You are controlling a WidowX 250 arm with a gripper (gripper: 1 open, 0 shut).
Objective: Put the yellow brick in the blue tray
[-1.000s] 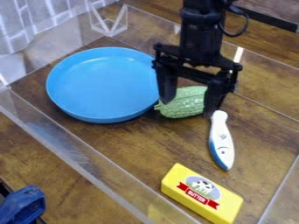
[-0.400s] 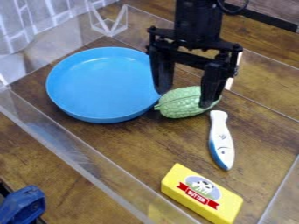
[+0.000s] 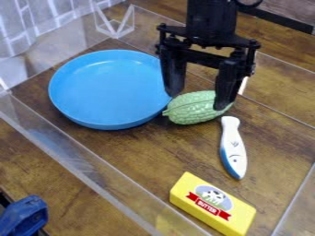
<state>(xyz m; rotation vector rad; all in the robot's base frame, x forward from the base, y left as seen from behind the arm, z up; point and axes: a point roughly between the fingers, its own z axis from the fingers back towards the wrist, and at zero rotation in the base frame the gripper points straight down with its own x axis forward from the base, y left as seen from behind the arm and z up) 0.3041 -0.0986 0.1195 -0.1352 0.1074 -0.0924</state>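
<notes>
The yellow brick (image 3: 212, 203) with its red label and white cartoon face lies flat on the wooden table near the front right. The round blue tray (image 3: 76, 90) sits at the left with nothing in it. My gripper (image 3: 202, 90) hangs pointing down beside the tray's right rim, far behind the brick, with its black fingers (image 3: 229, 85) spread open and nothing between them. It hovers just above a green bumpy gourd (image 3: 194, 108).
A white and blue toy (image 3: 233, 146) lies right of the gourd. A clear plastic wall (image 3: 74, 157) runs along the table's front left. A blue object (image 3: 21, 218) shows at the bottom left corner.
The open gripper has risen a little over the green gourd, which now shows more below the fingers. The brick and tray have not moved.
</notes>
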